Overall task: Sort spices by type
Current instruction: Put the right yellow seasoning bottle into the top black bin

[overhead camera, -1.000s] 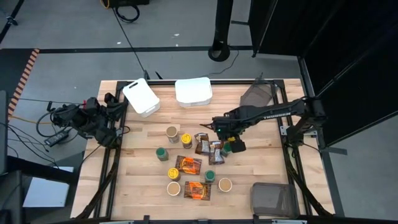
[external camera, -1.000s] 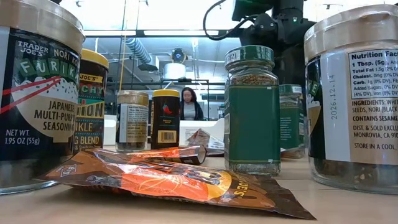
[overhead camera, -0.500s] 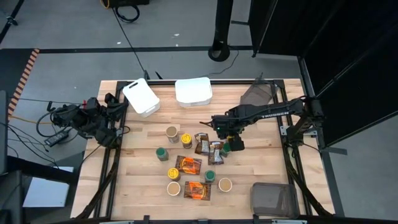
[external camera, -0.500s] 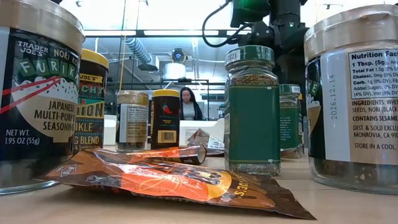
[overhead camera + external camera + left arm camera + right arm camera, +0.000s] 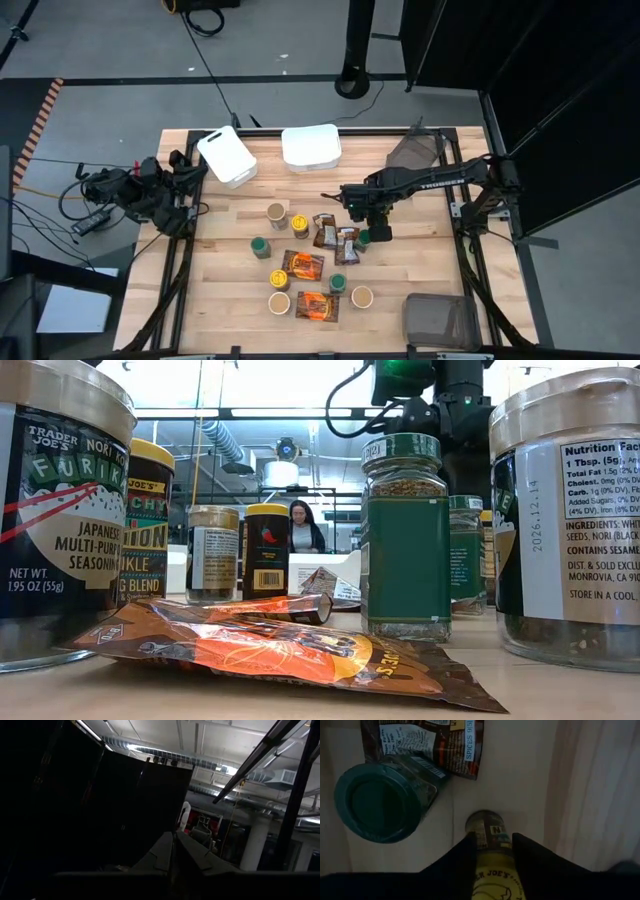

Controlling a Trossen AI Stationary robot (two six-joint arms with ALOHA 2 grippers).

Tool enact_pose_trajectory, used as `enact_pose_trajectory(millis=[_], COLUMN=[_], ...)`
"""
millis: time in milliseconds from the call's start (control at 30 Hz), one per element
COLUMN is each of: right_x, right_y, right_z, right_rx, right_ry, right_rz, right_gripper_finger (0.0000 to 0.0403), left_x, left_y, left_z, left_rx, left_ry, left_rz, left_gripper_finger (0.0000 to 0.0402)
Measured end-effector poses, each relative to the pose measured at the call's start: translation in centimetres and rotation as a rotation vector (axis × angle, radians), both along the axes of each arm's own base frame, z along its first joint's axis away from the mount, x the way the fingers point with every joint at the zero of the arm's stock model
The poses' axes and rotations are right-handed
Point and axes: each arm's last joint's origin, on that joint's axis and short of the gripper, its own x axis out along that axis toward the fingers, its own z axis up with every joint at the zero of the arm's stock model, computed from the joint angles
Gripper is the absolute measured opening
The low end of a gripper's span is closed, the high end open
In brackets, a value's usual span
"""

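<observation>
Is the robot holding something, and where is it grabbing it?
The right gripper has its fingers on both sides of a yellow-lidded jar, near the lid. The left gripper holds nothing.

- Two tubs are sitting along the table's far edge.
- Jars and packets are crowding mid-table.
- One bin is sitting in the near right corner, another at the far right.
- The right gripper is hanging over the cluster's right edge, its fingers either side of a jar.

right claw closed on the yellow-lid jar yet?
Not yet: the right claw is still closing, its fingers either side of the upright yellow-lid jar beside the green-lid jar.
</observation>
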Motion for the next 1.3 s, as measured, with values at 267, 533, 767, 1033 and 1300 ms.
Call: enact_pose_trajectory(millis=[267, 533, 767, 1033, 1300], right_x=[0.0, 0.9, -0.9, -1.4, -1.2], right_y=[-0.6, -1.9, -1.7, -0.1, -0.4], right_z=[0.0, 3.3, 5.8, 3.2, 1.1], right_rx=[-0.002, 0.043, 0.023, 0.016, -0.004], right_ry=[-0.001, -0.079, 0.089, 0.156, 0.125], right_rz=[-0.096, -0.187, -0.237, -0.206, -0.218], right_gripper_finger=[0.0115, 0.0244, 0.0356, 0.0389, 0.0376], left_x=[0.0, 0.0, 0.1, 0.3, 0.3], left_y=[0.0, 0.0, -0.1, -0.1, -0.2], left_z=[0.0, 0.0, -0.1, -0.5, -0.6], left_rx=[0.0, 0.005, 0.016, 0.038, 0.042], left_ry=[0.001, 0.003, 0.016, 0.062, 0.071], left_rz=[0.0, 0.001, -0.004, -0.004, -0.004], left_gripper_finger=[0.0026, 0.0026, 0.0026, 0.0026, 0.0026])
